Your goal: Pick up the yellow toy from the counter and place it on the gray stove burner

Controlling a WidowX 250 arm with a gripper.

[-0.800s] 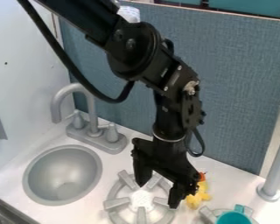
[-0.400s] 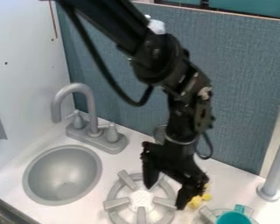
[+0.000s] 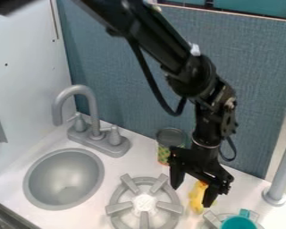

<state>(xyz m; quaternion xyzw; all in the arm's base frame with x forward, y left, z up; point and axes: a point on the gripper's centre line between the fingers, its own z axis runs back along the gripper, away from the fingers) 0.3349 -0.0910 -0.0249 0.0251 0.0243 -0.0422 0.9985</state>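
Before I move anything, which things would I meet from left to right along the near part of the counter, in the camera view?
Round grey sink, grey stove burner, yellow toy, teal cup, grey post.

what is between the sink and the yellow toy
In the camera view, the gray burner lies between the sink and the yellow toy. The open end effector hangs at the toy, one finger on the burner side.
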